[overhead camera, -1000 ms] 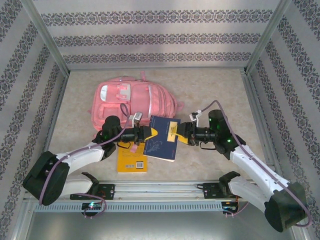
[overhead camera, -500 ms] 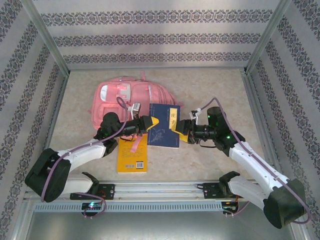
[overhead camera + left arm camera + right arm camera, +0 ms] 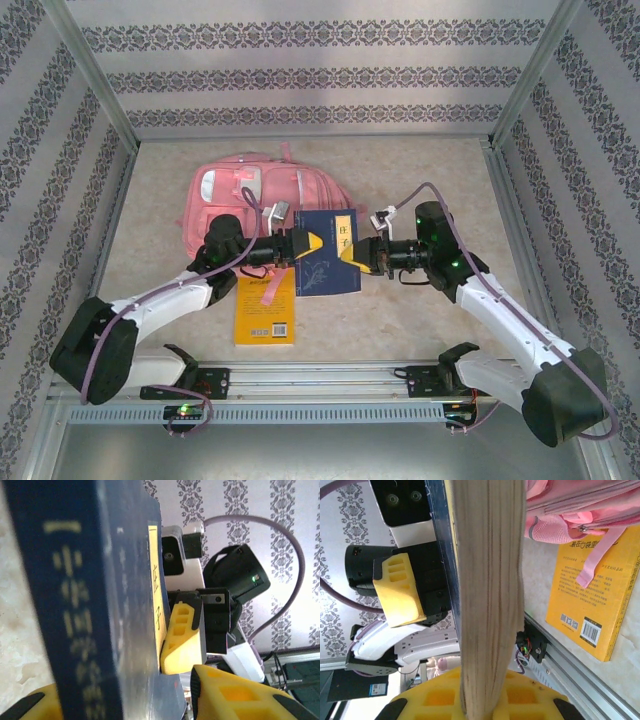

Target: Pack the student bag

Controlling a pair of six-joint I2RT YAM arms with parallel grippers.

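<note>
Flat yellow book (image 3: 265,322) with barcode (image 3: 583,630) and Chinese print nearer than left hand (image 3: 306,248), blue book (image 3: 325,268), Chinese title on yellow strip (image 3: 345,235), pinched by right hand (image 3: 352,255), left hand astride it, grip unclear, pink backpack (image 3: 240,190) just beyond both.

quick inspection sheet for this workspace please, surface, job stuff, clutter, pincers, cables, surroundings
surface: pale mottled table, no damage seen
job's things: student bag lying flat at the far side; blue book between the two pincers; yellow book flat on the table, a pink strap across it
clutter: nothing seen
pincers: right pincer shut on the blue book's page edge; left pincer at the opposite edge, grip unclear
cables: purple cable looping above each wrist
surroundings: patterned walls; metal rail at the near edge
</note>
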